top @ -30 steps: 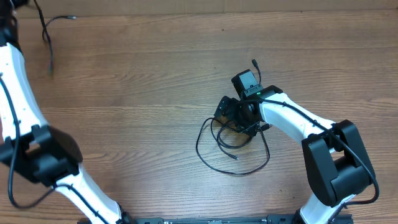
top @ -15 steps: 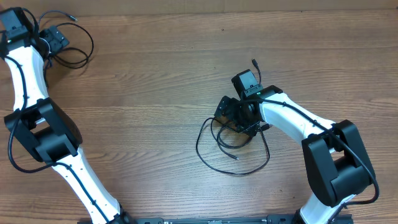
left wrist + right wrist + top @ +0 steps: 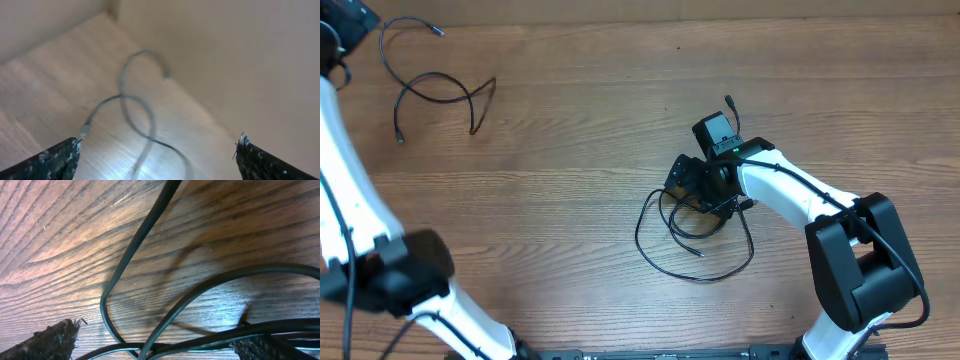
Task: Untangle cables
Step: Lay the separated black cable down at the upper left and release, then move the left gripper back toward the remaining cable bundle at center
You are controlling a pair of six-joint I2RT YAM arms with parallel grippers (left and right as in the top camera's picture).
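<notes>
Left tool (image 3: pixel 159 159): fingers wide apart, empty, raised above a single looped cable (image 3: pixel 438 99) lying near the far-left corner of the bench (image 3: pixel 570 150). Right tool (image 3: pixel 155 347): fingers spread wide, set astride the tangled cables (image 3: pixel 680 222), mid-bench, right of centre.

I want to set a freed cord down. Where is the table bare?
Bare wood lies between the loose cable at far left and the tangle, and along the far edge above the right gripper. It is crowded around that tangle.
</notes>
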